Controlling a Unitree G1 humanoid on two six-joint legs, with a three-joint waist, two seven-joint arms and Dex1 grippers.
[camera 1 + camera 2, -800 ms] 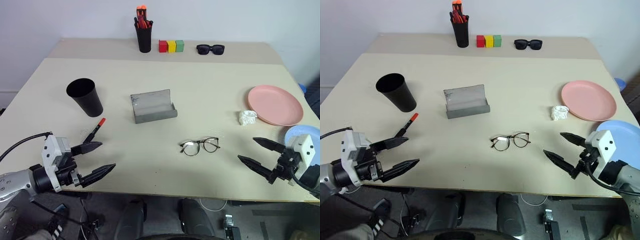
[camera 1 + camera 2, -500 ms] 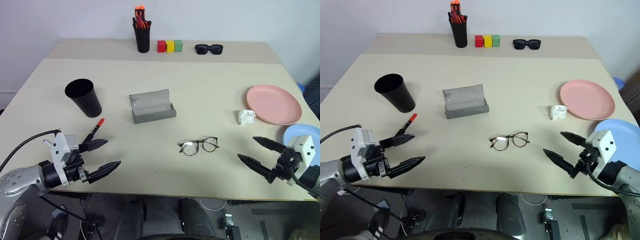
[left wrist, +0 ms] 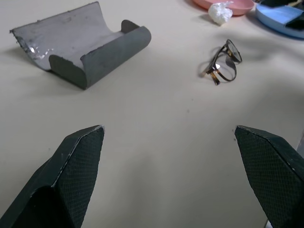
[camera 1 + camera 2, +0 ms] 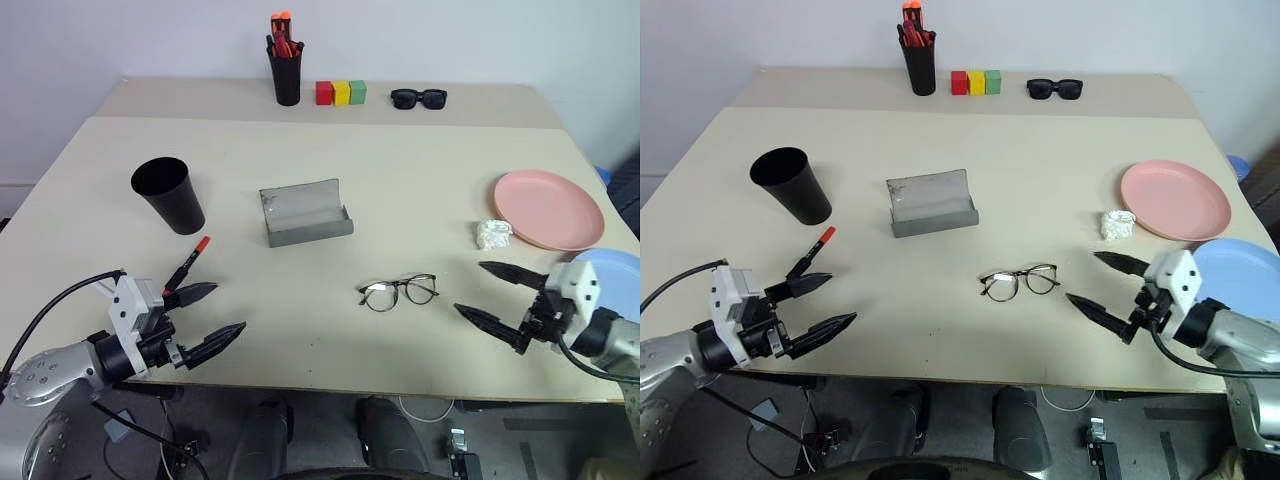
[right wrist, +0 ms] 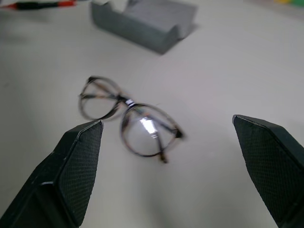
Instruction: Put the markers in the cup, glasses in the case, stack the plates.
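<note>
Right gripper [image 4: 497, 299] hovers with fingers spread, just right of the thin wire-framed glasses [image 4: 399, 292]. Left gripper [image 4: 212, 314] gapes empty, its far finger beside the red-capped black marker [image 4: 189, 265].

The right tool [image 4: 500, 307] has moved (jaws wide) nearer the glasses [image 4: 399, 292].

The scene is evenly and brightly lit from above, and only short, soft shadows are cast on the counter [image 4: 420, 190]. A patch of glare is seen inside the case [image 3: 35, 49] in the left wrist view. In the right wrist view the glasses [image 5: 128, 121] are blurred, with a bright reflection on one lens; the case behind is also soft.
</note>
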